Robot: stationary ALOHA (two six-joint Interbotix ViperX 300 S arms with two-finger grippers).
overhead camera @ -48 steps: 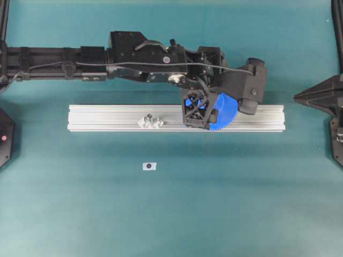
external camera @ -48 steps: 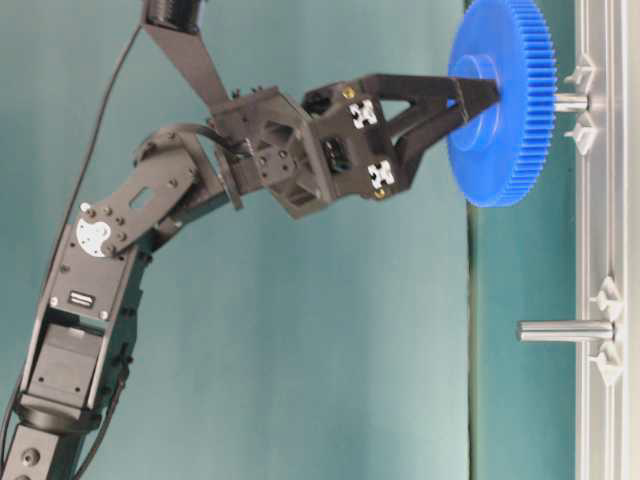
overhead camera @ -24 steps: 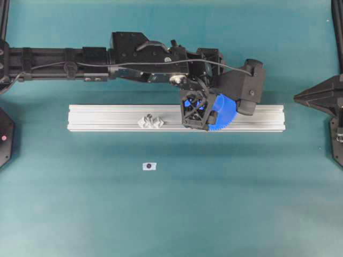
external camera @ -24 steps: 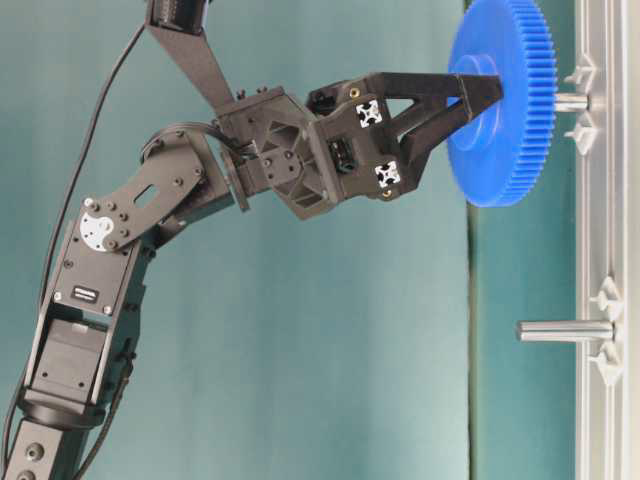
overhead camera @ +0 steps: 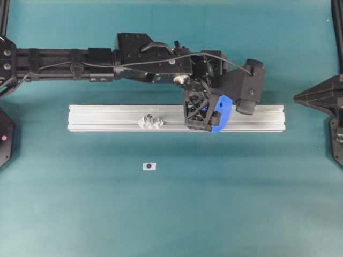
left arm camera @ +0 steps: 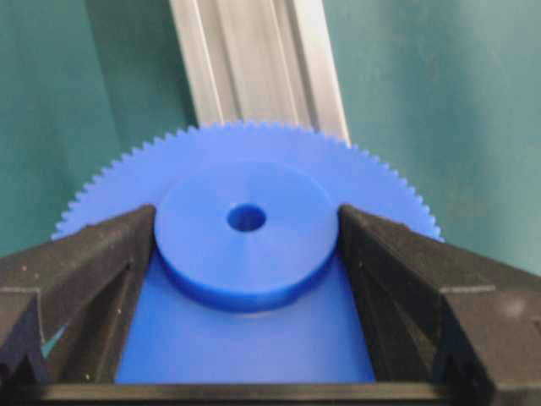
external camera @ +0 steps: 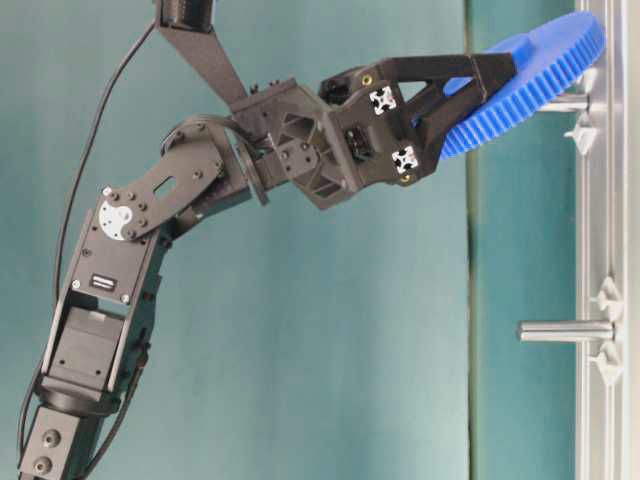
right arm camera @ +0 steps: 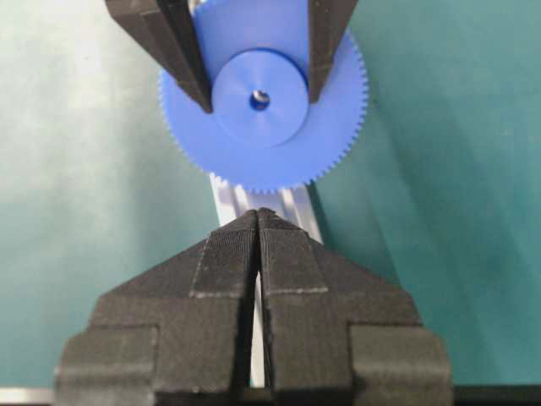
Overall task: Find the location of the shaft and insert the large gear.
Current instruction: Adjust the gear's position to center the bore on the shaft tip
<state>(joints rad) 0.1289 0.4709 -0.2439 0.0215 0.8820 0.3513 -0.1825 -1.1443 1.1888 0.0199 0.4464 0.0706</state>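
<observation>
Step in hand: seating the gear [external camera: 530, 82] on the shaft [external camera: 563, 102]. The left gripper [left arm camera: 247, 254] holds the gear by its raised hub [left arm camera: 247, 233], one finger [left arm camera: 89, 262] on each side, jaws spread wide to span it. In the table-level view the gear sits tilted, not square to the rail [external camera: 600, 250]: its upper rim is close against the rail while the lower rim stands off, and the shaft's end shows just beside the toothed rim. Whether the pin has entered the centre hole [left arm camera: 246, 219] cannot be told; the wrist view shows the hole dark and no pin visible in it. The second pin [external camera: 565, 330] stands bare further along the rail. In the overhead view the gear is over the rail's right half, largely under the gripper. The right gripper [right arm camera: 258, 254] is closed on nothing, parked clear and looking on. Judgement: the next move calls for levelling the gear so its face lies parallel to the rail, hole in line with the pin, then pressing straight along the pin; pushing while tilted risks binding or bending the thin pin.
</observation>
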